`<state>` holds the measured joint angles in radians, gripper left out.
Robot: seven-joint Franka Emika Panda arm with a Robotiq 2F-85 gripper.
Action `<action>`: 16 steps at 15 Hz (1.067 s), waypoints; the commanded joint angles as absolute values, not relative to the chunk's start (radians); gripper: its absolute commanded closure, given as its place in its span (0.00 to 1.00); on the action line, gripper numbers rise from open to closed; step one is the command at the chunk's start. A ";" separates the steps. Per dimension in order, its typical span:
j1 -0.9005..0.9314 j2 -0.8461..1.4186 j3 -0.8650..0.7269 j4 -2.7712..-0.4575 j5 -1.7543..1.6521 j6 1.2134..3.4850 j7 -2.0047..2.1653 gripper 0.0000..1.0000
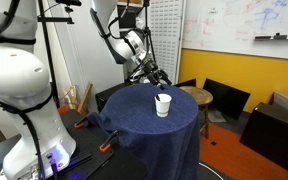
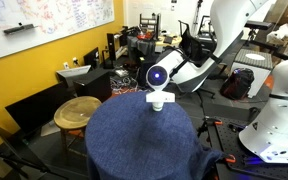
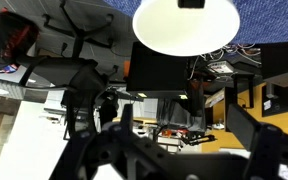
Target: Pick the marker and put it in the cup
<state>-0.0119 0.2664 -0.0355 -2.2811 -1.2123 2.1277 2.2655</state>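
- The round blue-clothed table [image 1: 134, 125] fills the middle of both exterior views [image 2: 134, 145]. The cup stands on it, towards its far edge in one exterior view.
- My arm [image 1: 119, 35] reaches down from 11 o'clock in an exterior view. In another it comes in from 2 o'clock [image 2: 199, 68].
- My gripper [image 1: 157, 77] hangs over the table near the cup, at about 11 o'clock of it and apart from its rim. In the wrist view my fingers [image 3: 119, 150] are only dark shapes along the 6 o'clock edge. They stand wide apart, and nothing sits between them.
- The cup [image 1: 162, 105] is small, white and upright, with its round rim open. In an exterior view [image 2: 160, 100] my gripper sits at its 12 o'clock. In the wrist view it is a bright white disc [image 3: 184, 25] at 12 o'clock.
- The marker is too small and dark for me to make out in any view, so I cannot tell where it is.
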 commanded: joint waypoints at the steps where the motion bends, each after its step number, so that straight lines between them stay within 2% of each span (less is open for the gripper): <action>1: 0.000 0.223 -0.031 -2.292 -1.206 2.081 2.289 0.00; 16: -0.007 0.193 -0.031 -2.285 -1.211 2.087 2.265 0.00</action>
